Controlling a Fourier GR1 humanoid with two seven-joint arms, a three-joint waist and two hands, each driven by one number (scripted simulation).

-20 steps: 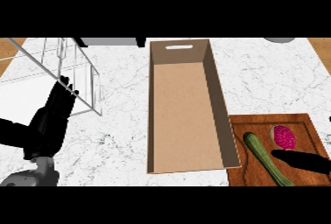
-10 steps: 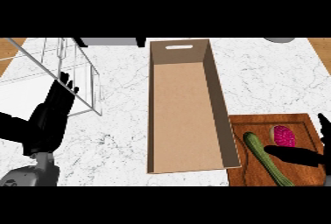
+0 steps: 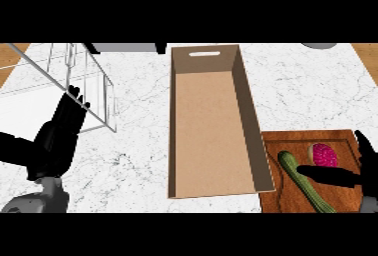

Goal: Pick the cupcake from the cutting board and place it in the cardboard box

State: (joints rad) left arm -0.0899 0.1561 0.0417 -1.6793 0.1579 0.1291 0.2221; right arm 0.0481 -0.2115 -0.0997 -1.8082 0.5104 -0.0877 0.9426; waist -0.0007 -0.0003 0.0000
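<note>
1. Head view, far left: wire rack (image 3: 77,82) stands on the white marble counter (image 3: 140,155).
2. Left hand (image 3: 60,132) sits just near of the rack's right corner. Its fingers are straight and side by side, pointing far, and it holds nothing.
3. Centre: cardboard box (image 3: 210,135), long and narrow with an open top, runs near to far. A handle slot shows in its far wall.
4. Right of the box, touching or nearly touching its near right corner: wooden cutting board (image 3: 291,142).
5. On the board's left part lies a long green vegetable (image 3: 289,162), set diagonally.
6. Cupcake (image 3: 323,155), pink, is on the board just right of the vegetable, well outside the box.
7. Right hand (image 3: 343,176) is over the near right part of the board. Its thumb stretches left across the vegetable and its fingers (image 3: 365,150) stand straight at the right edge, spread wide from the thumb. The cupcake lies in that gap, not clamped; I cannot tell whether they touch.
</note>
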